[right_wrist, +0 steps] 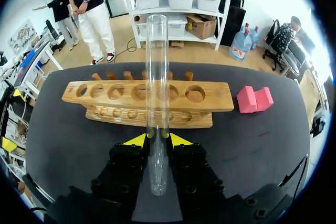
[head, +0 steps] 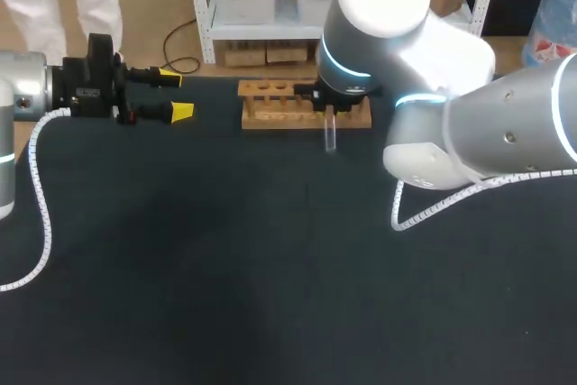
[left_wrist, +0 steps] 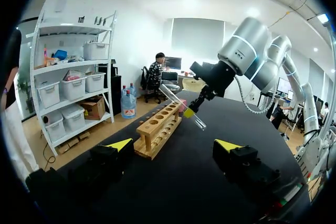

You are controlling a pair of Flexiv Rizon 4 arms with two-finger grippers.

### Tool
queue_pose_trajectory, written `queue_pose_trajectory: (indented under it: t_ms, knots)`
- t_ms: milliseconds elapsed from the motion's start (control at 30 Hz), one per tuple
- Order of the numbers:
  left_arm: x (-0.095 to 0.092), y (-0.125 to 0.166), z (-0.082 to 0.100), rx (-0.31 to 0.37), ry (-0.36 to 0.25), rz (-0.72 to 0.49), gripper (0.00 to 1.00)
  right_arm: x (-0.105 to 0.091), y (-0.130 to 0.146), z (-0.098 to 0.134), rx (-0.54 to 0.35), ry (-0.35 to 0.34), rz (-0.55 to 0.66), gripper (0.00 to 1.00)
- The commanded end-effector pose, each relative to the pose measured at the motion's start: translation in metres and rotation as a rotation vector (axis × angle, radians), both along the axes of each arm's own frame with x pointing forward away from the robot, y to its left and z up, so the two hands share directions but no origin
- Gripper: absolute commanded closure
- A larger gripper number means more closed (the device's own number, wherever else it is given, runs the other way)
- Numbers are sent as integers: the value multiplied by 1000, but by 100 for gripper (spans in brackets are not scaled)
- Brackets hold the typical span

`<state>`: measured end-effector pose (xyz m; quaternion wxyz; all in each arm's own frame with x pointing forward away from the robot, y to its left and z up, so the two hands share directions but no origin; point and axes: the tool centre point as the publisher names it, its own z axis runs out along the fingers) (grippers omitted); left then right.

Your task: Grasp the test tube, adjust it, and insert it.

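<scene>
The test tube (right_wrist: 157,93) is gripped by the right gripper (right_wrist: 157,139), whose two yellow-tipped fingers are closed on it from both sides. In the right wrist view, most of the tube's length is seen reaching ahead of the fingers and across the middle of the wooden rack (right_wrist: 210,100). Its rounded end lies back between the black finger bodies. In the left wrist view the tube is seen tilted in the air beside the rack, not seated in any hole. The right arm is brought in from the right of the rack, with its wrist held over the rack's right half. A pink block (right_wrist: 254,99) is seen on the table (head: 225,268) just beside one end of the rack. The left gripper (head: 176,95) is held level to the left of the rack, well apart from it. Its fingers are spread wide, pointed toward the rack, with nothing between them.
</scene>
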<state>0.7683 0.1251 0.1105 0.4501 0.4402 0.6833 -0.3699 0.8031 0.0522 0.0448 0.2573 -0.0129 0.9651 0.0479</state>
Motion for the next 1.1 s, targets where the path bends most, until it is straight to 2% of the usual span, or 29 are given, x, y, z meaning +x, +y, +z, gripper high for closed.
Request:
queue_pose_trajectory:
  t_ms: [33,700,1100]
  knots:
    - [0,0,-1,-3,-4,1,0,-13,-2,11,-3,-24,-4,100]
    - [0,0,-1,-3,-4,1,0,-58,-18,56,13,-80,-26,100]
    - [0,0,-1,-3,-4,1,0,-71,-24,64,10,-90,-19,100]
